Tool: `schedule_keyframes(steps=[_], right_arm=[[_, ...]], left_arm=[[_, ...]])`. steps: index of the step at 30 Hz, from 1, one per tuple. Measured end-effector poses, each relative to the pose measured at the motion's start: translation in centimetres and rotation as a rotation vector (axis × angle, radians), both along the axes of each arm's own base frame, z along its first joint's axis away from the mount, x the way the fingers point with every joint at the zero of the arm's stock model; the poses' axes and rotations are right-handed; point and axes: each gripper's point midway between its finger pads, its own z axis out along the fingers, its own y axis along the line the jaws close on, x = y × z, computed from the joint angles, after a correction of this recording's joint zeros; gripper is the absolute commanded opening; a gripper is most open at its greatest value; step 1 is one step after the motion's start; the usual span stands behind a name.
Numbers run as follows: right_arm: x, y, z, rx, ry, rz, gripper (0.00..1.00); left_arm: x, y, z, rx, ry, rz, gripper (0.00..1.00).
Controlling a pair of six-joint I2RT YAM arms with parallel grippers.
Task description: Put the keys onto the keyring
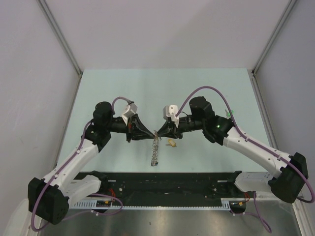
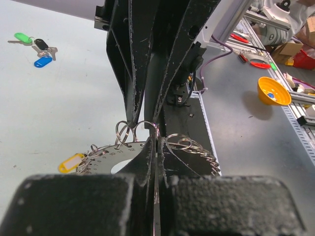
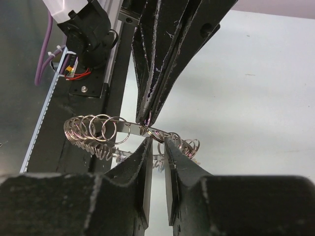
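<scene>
Left fingers (image 2: 145, 164): closed, pinching the rim of the keyring where the two arms meet at mid-tabletop.
Keyring (image 1: 156, 151): held off the tabletop (image 1: 197, 88). From above it shows edge-on, its length running from the fingertips toward the arm bases.
Right fingers (image 3: 140, 164): a narrow gap shows between them with the keyring's edge in it, tip to tip with the left pair. I cannot tell whether they are pinching it.
Yellow key (image 1: 172, 143): lies loose on the tabletop just right of the keyring, under the right arm's wrist, so it is nearest the right fingers.
Other keys: green (image 2: 22, 37), black (image 2: 41, 44) and blue (image 2: 43, 61) lie together, well apart from the keyring, further out on the right arm's side.
Next move, as a judgement: the left arm steadies the keyring while the right closes its fingers at the keyring's edge, then opens them.
</scene>
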Motion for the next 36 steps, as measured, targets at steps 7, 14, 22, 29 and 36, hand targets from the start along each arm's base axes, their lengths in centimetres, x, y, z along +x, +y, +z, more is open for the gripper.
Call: schedule_keyframes(steps=[7,14,22,29,36], right_arm=[[-0.2,-0.1,-0.1,-0.010,-0.002,0.010,0.00],[-0.3,-0.3,-0.2,-0.018,0.008,0.011,0.00],[1.0,-1.0,0.1,-0.014,0.080,-0.056,0.00],[2.8,-1.9,-0.1,-0.027,0.182,-0.193,0.04],[3.6,-2.0,0.3,-0.009,0.240,-0.283,0.33]], left_arm=[[-0.3,0.0,-0.1,0.001,0.008,-0.015,0.00],[-0.5,0.0,-0.1,0.003,0.007,-0.019,0.00],[0.1,0.4,1.1,-0.008,-0.095,0.077,0.00],[-0.3,1.0,1.9,-0.047,-0.210,0.142,0.00],[0.1,1.1,1.7,-0.075,-0.253,0.181,0.00]])
